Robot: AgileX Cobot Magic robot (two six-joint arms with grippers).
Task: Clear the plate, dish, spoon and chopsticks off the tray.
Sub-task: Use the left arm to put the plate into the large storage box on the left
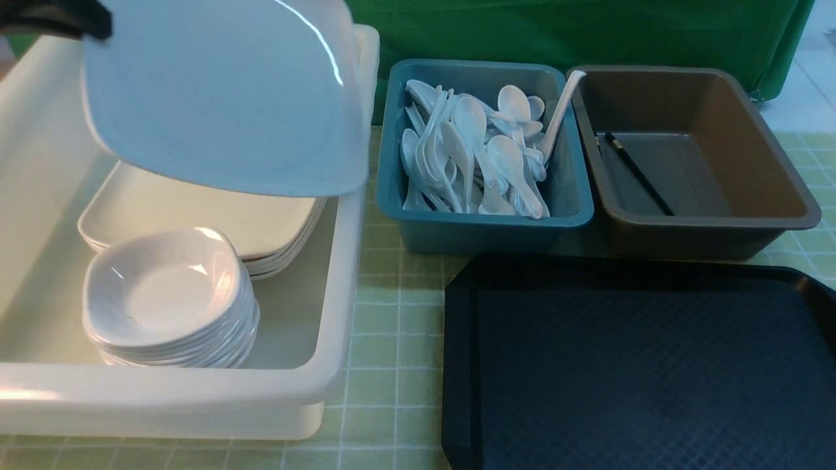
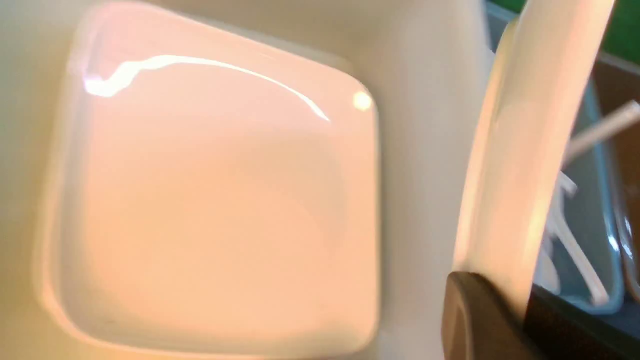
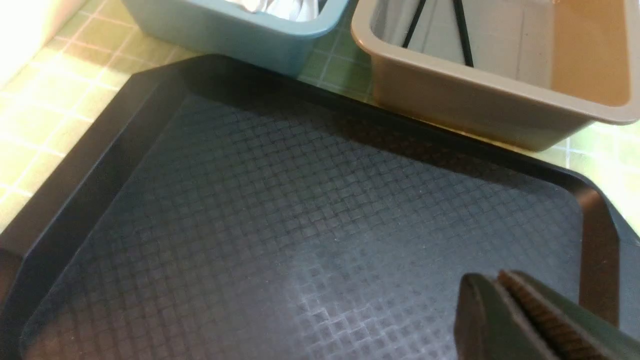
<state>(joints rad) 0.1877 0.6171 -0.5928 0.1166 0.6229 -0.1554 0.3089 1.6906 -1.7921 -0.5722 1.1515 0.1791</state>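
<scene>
A white bin (image 1: 333, 365) is being occupied on the left of the worktop (image 1: 392, 313) by stacked small dishes (image 1: 166, 294) and square plates (image 1: 196, 209). A teal bin (image 1: 483, 228), heaped with spoons (image 1: 483, 156), and a brown bin (image 1: 705, 222), where the chopsticks (image 1: 639, 173) are lying, are being kept at the far side. The tray (image 1: 640, 372) is being left near right, its surface bare. The plate (image 1: 222, 98) is being held tilted above the white bin, its left edge being clamped by the left gripper (image 1: 62, 19) at upper left. The right gripper (image 3: 500, 290) is being kept closed, empty, over the tray's near right part.
</scene>
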